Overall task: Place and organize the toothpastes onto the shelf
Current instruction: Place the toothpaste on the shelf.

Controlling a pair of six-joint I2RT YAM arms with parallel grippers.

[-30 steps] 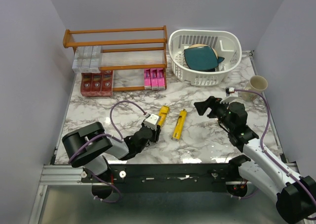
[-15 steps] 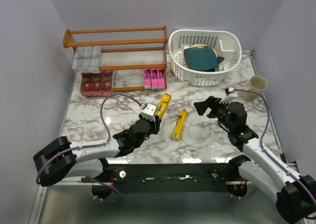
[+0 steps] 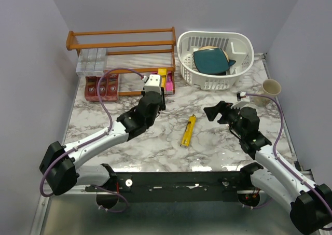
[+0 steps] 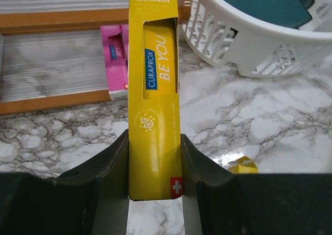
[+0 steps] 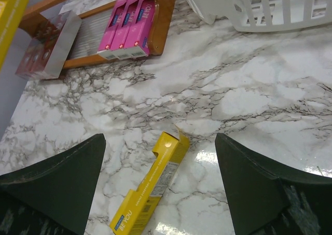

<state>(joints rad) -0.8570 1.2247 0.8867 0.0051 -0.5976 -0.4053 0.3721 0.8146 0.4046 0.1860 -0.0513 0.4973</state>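
We note the left gripper [image 4: 154, 141] has carried its clamped yellow Curaprox carton [image 4: 154, 90] from mid-table to the shelf [image 3: 122, 32] front, long axis pointing shelfward beside pink cartons [image 4: 116, 58], open marble table [image 3: 218, 147] around; right gripper [image 3: 213, 112] gapes empty.

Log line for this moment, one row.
left gripper: shut on yellow toothpaste, at shelf front | right gripper: open, empty | second yellow toothpaste: lying on table

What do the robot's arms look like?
The left arm and right arm have white links, black joints and looping purple cables. The left end effector and right end effector each have two dark wedge-shaped fingers. A white block tops the left wrist.
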